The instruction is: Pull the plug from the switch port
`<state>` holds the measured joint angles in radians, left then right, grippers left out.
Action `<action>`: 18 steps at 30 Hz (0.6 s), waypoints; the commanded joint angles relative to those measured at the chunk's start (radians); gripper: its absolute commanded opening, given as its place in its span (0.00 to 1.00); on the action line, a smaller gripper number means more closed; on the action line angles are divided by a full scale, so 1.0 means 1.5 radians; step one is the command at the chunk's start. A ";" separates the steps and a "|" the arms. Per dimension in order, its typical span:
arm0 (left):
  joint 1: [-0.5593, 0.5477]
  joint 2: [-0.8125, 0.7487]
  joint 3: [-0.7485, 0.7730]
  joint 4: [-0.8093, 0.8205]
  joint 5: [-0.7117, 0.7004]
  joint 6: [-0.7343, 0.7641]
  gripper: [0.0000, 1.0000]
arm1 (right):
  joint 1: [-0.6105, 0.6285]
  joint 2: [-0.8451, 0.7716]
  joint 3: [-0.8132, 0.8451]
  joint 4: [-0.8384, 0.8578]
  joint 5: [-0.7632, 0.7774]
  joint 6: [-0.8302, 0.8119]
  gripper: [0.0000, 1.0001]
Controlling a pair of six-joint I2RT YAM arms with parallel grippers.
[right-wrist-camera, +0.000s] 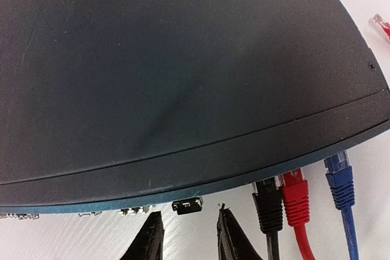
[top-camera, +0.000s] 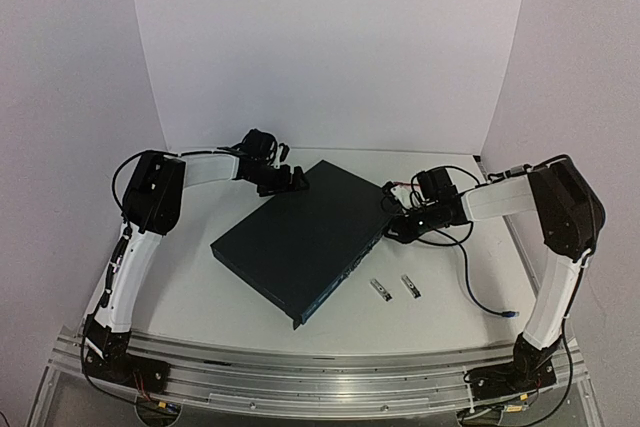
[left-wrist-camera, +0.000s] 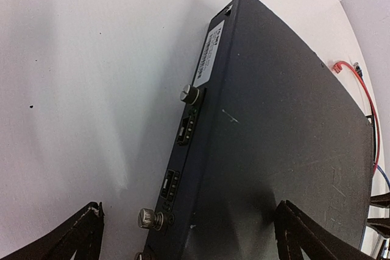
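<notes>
Right gripper [right-wrist-camera: 190, 235] fills the bottom of its own wrist view. Its two dark fingertips [right-wrist-camera: 149, 238] are parted by a narrow gap with nothing between them, so it is released. Just beyond that gap a small black stub [right-wrist-camera: 187, 205] sticks out of the socket face of the switch [right-wrist-camera: 183, 77]; whether it is a plug or a cap is hard to tell. To its right three plugs sit side by side in the same face: a black plug [right-wrist-camera: 268, 202], a red plug [right-wrist-camera: 297, 194] and a blue plug [right-wrist-camera: 340, 178]. Their cables are cut off by the lower edge of the view. A loose red connector [right-wrist-camera: 381, 27] lies on the table [right-wrist-camera: 55, 238] past the switch's right corner, half out of frame.

None of those plugs can be made out from the top camera, where the right gripper and its wrist stand over that end of the socket face. That view alone shows the switch lying flat and turned diagonally at mid-table. It also shows two small silvery pieces [top-camera: 380, 289] on the table near the switch's right side, and a dark cable with a blue tip [top-camera: 510, 314] further right.

Left gripper [left-wrist-camera: 192, 235] is spread wide and holds nothing, one finger over the table and the other over the switch's top at its far left edge. Only its wrist view shows that edge's white label [left-wrist-camera: 208, 53] and knurled thumbscrews [left-wrist-camera: 190, 94]. The label's print is too small to read.
</notes>
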<state>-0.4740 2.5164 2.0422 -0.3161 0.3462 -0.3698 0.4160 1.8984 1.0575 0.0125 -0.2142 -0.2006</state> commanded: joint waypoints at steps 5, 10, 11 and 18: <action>0.002 0.047 0.014 -0.072 -0.005 0.004 0.97 | 0.005 -0.011 0.005 0.007 -0.020 0.006 0.25; 0.002 0.045 0.012 -0.073 -0.006 0.004 0.97 | 0.005 0.003 0.020 0.007 -0.020 0.002 0.23; 0.002 0.044 0.011 -0.073 -0.007 0.004 0.97 | 0.005 0.005 0.022 0.007 -0.020 0.001 0.23; 0.002 0.046 0.011 -0.071 -0.005 0.001 0.97 | 0.005 0.018 0.037 0.007 -0.034 -0.002 0.23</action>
<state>-0.4740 2.5240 2.0571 -0.3225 0.3473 -0.3691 0.4175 1.8994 1.0654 0.0072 -0.2319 -0.1982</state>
